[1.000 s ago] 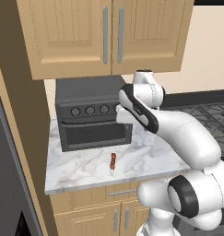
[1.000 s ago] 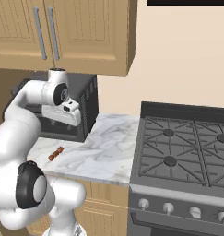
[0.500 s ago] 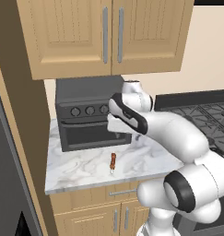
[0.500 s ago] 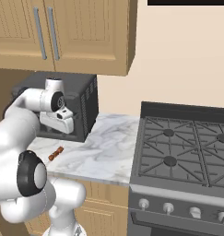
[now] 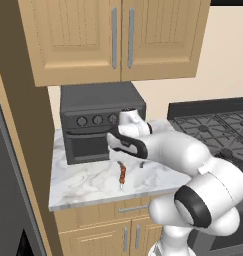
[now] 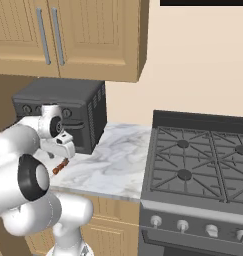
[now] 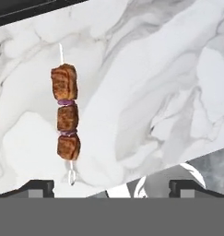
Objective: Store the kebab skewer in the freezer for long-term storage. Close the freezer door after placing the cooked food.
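Note:
The kebab skewer (image 5: 122, 174) lies flat on the marble counter (image 5: 88, 182) in front of the toaster oven, a thin stick with three brown meat chunks. In the right base view the skewer (image 6: 60, 166) sits near the counter's middle. My gripper (image 5: 130, 163) hangs just above the counter, pointing down, open and holding nothing. Through the hand view the skewer (image 7: 66, 117) lies left of centre, ahead of the gripper (image 7: 112, 186) and closer to the left fingertip (image 7: 37, 186). A strip of the grey freezer (image 5: 0, 200) shows at the far left; the freezer door is out of view.
A dark toaster oven (image 5: 95, 127) stands at the back of the counter, close behind my hand. Wooden wall cabinets (image 5: 118, 40) hang above it. A gas stove (image 6: 198, 165) adjoins the counter on the right. A tall wooden panel (image 5: 23, 165) separates counter and freezer.
My hand has come down from in front of the toaster oven to just above the counter, over the skewer. The jaws stayed wide. The skewer has not moved.

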